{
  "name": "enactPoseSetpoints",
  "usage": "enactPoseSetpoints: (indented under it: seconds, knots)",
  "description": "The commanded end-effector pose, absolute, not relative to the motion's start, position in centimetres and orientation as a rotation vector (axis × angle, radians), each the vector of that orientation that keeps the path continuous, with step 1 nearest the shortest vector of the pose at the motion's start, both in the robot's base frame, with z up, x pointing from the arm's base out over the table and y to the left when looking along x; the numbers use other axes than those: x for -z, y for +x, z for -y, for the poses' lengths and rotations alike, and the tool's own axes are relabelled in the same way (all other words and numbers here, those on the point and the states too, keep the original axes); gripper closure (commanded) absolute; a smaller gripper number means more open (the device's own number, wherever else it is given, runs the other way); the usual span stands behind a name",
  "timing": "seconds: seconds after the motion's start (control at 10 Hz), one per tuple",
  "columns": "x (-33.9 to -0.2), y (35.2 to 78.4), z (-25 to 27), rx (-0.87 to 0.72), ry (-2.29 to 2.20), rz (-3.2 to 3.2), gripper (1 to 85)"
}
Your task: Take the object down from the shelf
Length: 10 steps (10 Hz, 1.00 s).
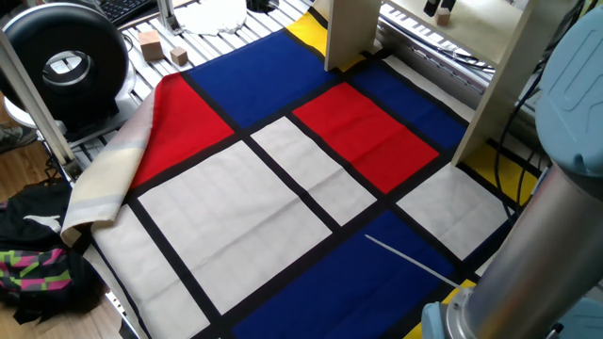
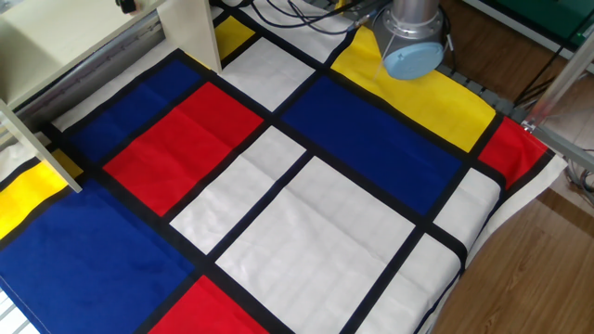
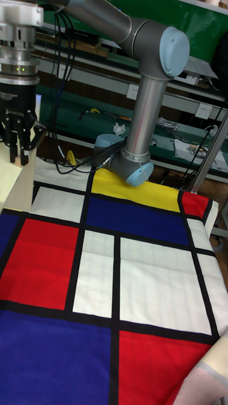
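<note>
The shelf (image 1: 350,33) is a cream board unit whose uprights stand at the far edge of the coloured cloth; it also shows as shelf panels (image 2: 186,28) and a shelf edge (image 3: 9,183). My gripper (image 3: 18,157) hangs fingers-down over it, fingers close together. At the top edge of one fixed view, the gripper (image 1: 439,11) shows only its dark tips, with a small tan bit, the object (image 1: 441,13), between them. The gripper (image 2: 123,5) barely peeks into the other fixed view.
A cloth of red, blue, white and yellow blocks (image 1: 283,188) covers the table. Two wooden cubes (image 1: 149,41) and a black round device (image 1: 66,61) sit at the back left. The arm's base joint (image 2: 408,46) stands on the yellow patch. A bag (image 1: 38,254) lies on the floor.
</note>
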<state>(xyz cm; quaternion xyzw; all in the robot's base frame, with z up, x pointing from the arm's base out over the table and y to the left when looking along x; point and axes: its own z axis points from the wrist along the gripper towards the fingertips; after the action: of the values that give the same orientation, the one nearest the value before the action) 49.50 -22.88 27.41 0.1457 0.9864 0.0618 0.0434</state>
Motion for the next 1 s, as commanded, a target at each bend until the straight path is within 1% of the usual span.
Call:
enactPoseSetpoints:
  seconds: [0.0, 0.2, 0.7, 0.9]
  knots:
    - [-29.3, 50.6, 21.7, -0.181, 0.451, -3.017, 84.7]
    - [-29.9, 51.5, 20.1, -0.159, 0.436, -3.023, 84.7]
    - [-31.3, 53.9, 12.1, -0.079, 0.408, -3.019, 84.7]
    - [-30.9, 54.3, 9.8, -0.074, 0.382, -3.022, 84.7]
